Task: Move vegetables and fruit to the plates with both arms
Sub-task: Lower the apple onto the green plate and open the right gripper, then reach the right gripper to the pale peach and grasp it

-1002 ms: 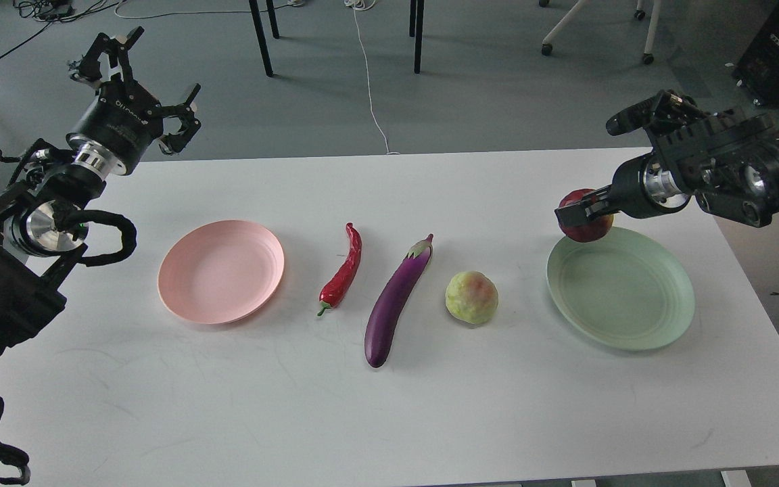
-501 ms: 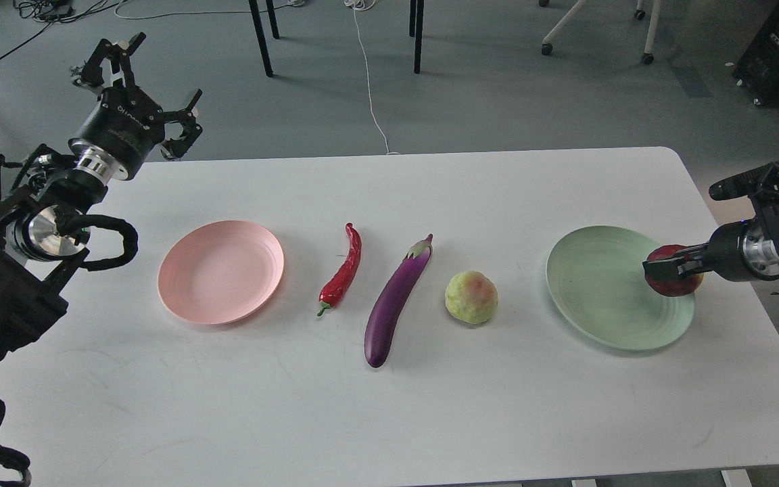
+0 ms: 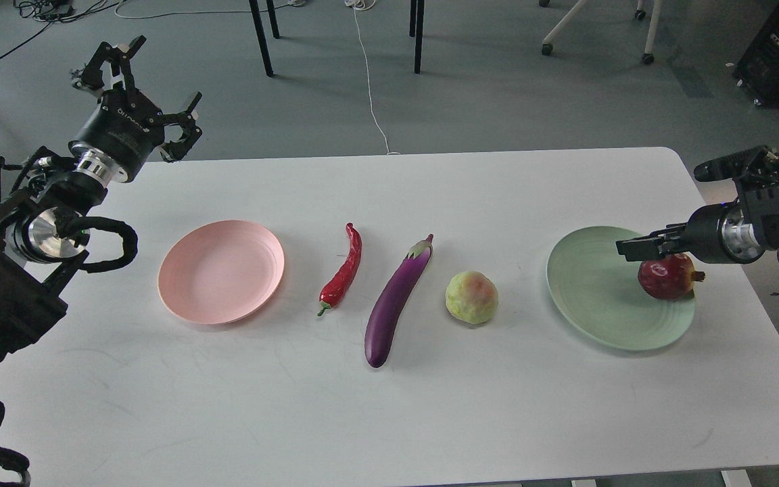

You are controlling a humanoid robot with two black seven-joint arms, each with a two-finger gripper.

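So the white table [image 3: 389,406] carries everything, and the green plate [image 3: 585,297] at its right end is the thing to steer by. On that plate's right rim sits the pomegranate [image 3: 664,279], crown pointing away from the centre, and the right gripper [image 3: 633,247] hangs just above and to its left with fingers apart, holding nothing. Well to the left of the green plate lies the pink plate [image 3: 220,270], bare. Between the two, nearest the green plate, rests the bumpy fruit [image 3: 471,297], then the eggplant [image 3: 396,301], then the chili [image 3: 343,270] closest to the pink plate. Far beyond the pink plate, off the table's back left corner, the left gripper [image 3: 146,88] is raised with its claws spread, empty. To finish this step well, I'd say the right arm should lift straight clear without nudging the pomegranate, which sits close to the rim and could roll off. White lettering rings the left wrist housing, too small to read.
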